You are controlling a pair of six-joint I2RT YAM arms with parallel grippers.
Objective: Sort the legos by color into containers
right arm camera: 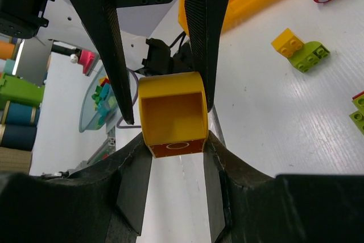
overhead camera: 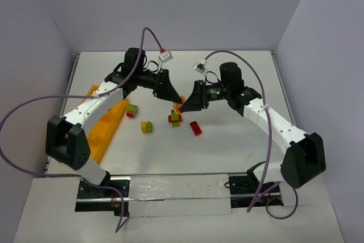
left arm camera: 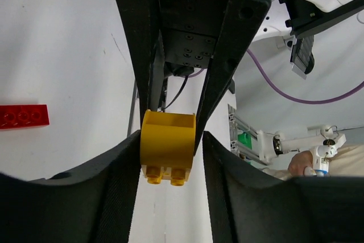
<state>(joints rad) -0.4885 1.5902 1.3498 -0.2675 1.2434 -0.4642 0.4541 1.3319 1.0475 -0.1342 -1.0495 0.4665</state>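
Both grippers meet above the middle of the table, around one two-colour lego. It is a hollow yellow brick [right arm camera: 170, 106] stuck on a red piece [right arm camera: 177, 147]. My right gripper [right arm camera: 176, 157] is shut on the red end. My left gripper [left arm camera: 170, 160] straddles the yellow brick [left arm camera: 168, 140] from the opposite side. One of its fingers [left arm camera: 122, 169] touches the brick and a thin gap shows at the other. From the top camera the left gripper [overhead camera: 177, 101] and right gripper [overhead camera: 183, 107] are tip to tip. The containers are the orange-yellow tray [overhead camera: 108, 122] at the left.
On the table lie a red-and-green clump [overhead camera: 174, 119], a flat red brick [overhead camera: 195, 128], a yellow-and-green clump [overhead camera: 147, 126] and a green-topped clump [overhead camera: 132, 111] beside the tray. The left arm reaches over the tray. Walls stand on three sides.
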